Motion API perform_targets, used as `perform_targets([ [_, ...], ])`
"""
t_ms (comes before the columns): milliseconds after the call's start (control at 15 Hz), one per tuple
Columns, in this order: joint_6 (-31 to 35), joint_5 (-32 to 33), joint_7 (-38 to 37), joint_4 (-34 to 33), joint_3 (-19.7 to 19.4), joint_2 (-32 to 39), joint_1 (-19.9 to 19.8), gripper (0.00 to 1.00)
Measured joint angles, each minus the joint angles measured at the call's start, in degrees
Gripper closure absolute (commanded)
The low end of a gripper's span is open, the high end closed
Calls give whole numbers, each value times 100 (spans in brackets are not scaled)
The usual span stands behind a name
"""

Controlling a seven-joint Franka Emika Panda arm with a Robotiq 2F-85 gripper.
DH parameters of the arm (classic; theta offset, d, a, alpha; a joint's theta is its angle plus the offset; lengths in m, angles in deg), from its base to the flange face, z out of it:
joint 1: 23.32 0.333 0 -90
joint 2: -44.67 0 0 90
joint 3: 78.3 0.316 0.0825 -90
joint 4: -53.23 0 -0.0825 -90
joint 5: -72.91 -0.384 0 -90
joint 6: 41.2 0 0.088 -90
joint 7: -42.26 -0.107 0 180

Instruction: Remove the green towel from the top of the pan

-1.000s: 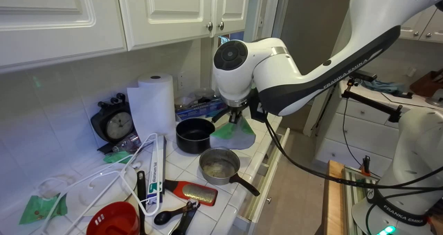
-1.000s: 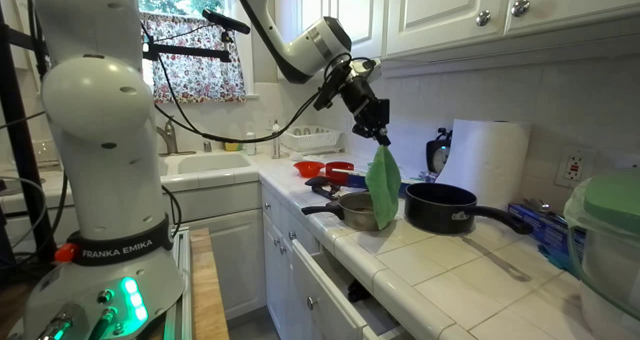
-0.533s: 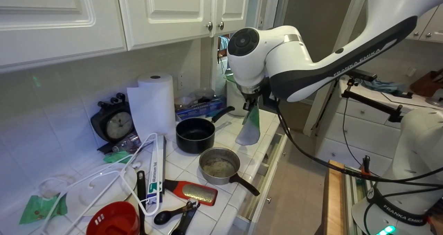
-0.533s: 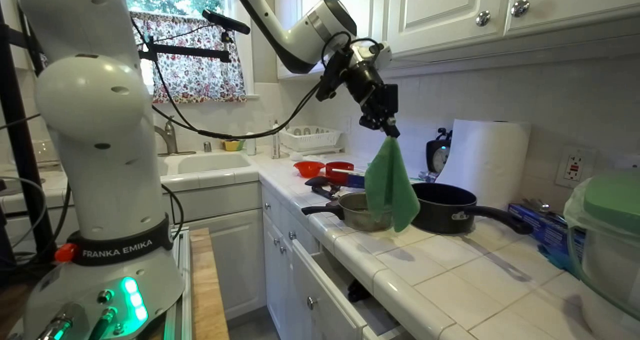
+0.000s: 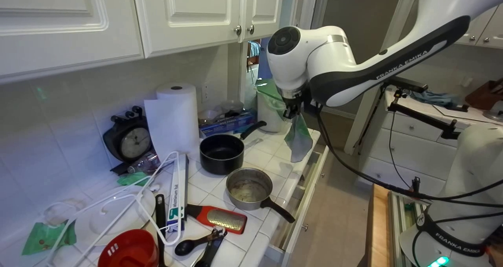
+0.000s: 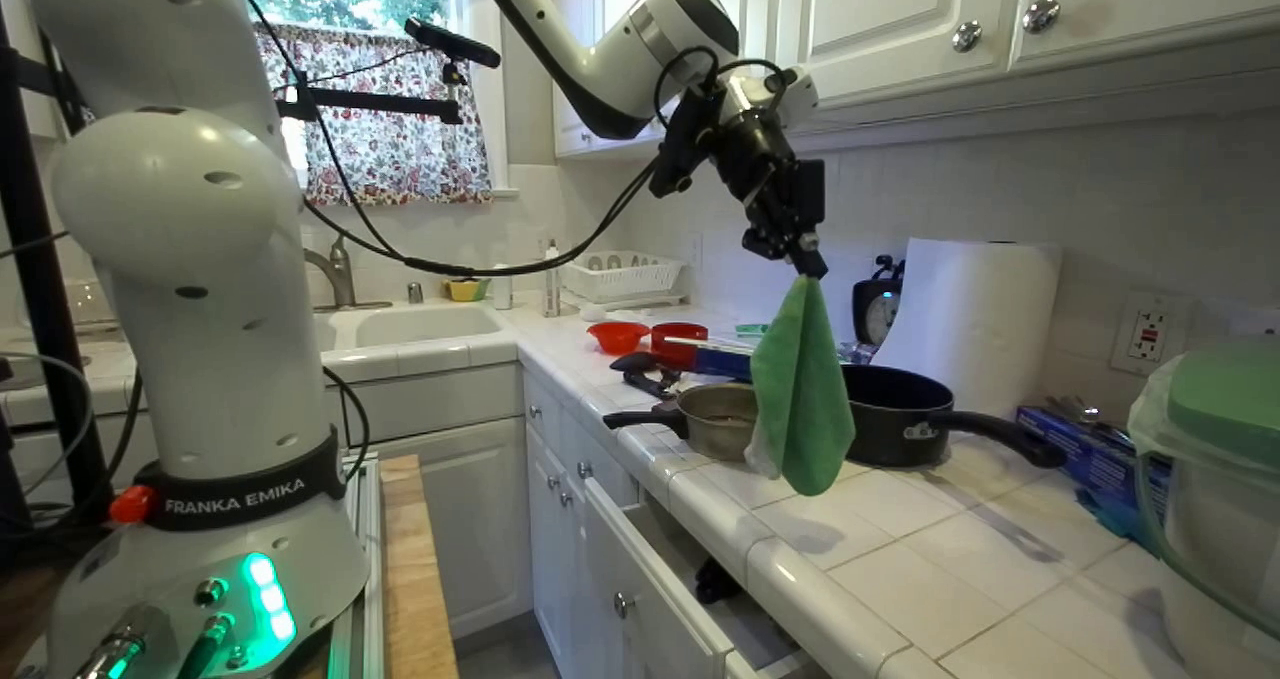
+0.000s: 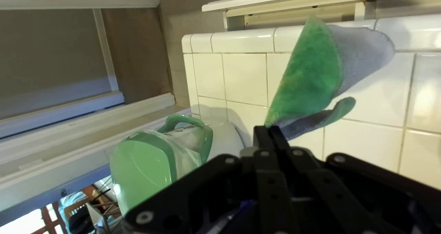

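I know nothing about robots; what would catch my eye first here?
Probably the big white robot arm, reaching over the tiled counter. Next, the green towel hanging from its black gripper, with a black pan and a grey pan nearby on the counter. Then the red bowl at the bottom edge of an exterior view.

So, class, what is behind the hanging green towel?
In an exterior view, the black pan and gray pan show partly behind the green towel. The parts it covers, and anything else hidden, cannot be seen from there.
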Motion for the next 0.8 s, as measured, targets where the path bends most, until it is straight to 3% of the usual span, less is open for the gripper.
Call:
perform_targets([
  [800, 856, -4, 52, -14, -380, 299, -400, 95],
])
